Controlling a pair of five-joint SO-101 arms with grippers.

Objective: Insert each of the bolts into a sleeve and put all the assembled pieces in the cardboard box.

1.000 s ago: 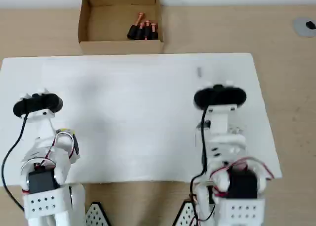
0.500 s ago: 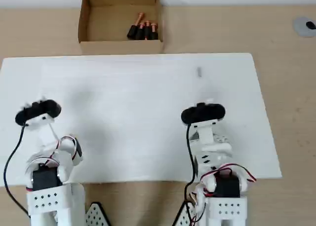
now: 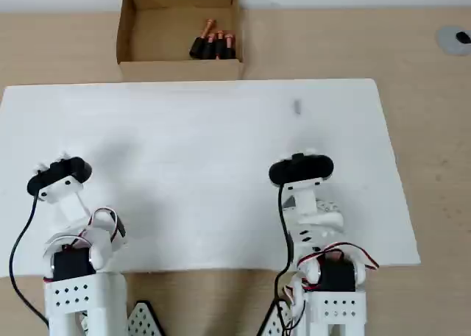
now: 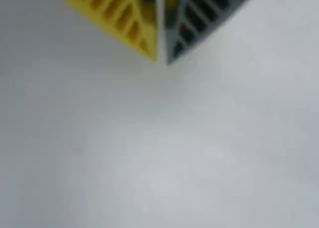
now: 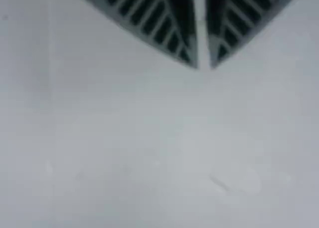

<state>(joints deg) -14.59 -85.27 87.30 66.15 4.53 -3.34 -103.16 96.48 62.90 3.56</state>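
Observation:
Several copper bolts in black sleeves lie together inside the cardboard box at the table's far edge. Both arms are drawn back over the near part of the white mat. The left arm sits at the near left, the right arm at the near middle-right. My left gripper, one finger yellow and one dark, is shut with nothing in it, just over the mat. My right gripper has two dark ribbed fingers, shut and empty over the mat.
The wooden table surrounds the mat. A small grey round object lies at the far right. A faint grey mark shows on the mat.
Both arms have pulled back toward the near edge of the table; the right arm also shifted a little to the left.

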